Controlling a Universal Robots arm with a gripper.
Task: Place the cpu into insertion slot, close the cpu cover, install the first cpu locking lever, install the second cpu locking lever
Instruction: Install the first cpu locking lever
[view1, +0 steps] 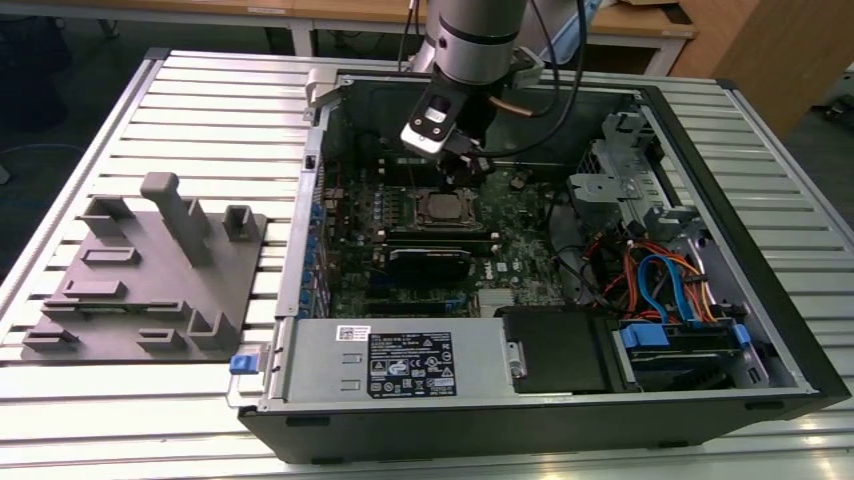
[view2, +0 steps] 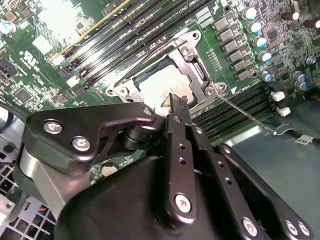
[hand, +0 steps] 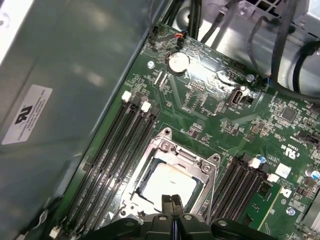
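Exterior view: in an open computer case (view1: 400, 372), the cpu (view1: 441, 207), a small silvery-grey square, sits in the insertion slot (view1: 418, 211) on the green board. The gripper (view1: 461, 170) is just above it.

Second wrist view: the cpu cover (view2: 196, 70), a silvery frame, lies flat around the chip. The gripper's tips are pressed together and hold nothing.

First wrist view: the pinched fingers (hand: 168, 204) are at the chip's edge; contact cannot be told.

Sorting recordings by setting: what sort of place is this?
Probably a robotics lab or test bench: a robot arm reaches into an open computer case on a slatted metal table, with wooden desks behind.
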